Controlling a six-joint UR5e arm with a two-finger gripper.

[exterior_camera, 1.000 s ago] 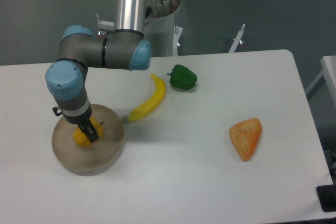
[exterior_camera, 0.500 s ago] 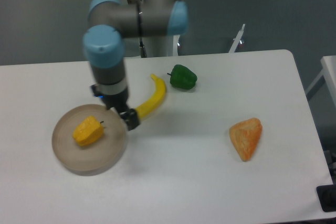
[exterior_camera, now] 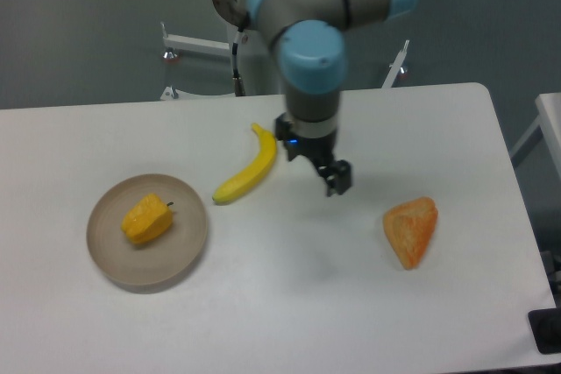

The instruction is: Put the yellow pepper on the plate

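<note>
The yellow pepper [exterior_camera: 146,218] lies on the beige round plate [exterior_camera: 188,245] at the left of the table, its dark stem pointing right. My gripper [exterior_camera: 336,178] hangs above the middle of the table, well to the right of the plate and between the banana and the orange wedge. It holds nothing. Its fingers are small and dark, and I cannot make out whether they stand open or shut.
A yellow banana [exterior_camera: 248,167] lies between the plate and the gripper. An orange wedge-shaped object [exterior_camera: 411,229] lies at the right. The green pepper is hidden behind the arm. The arm's base [exterior_camera: 254,59] stands behind the table's far edge.
The gripper let go of the yellow pepper on the plate, rose, and swung right across the banana to the middle of the table. The arm now covers the green pepper.
</note>
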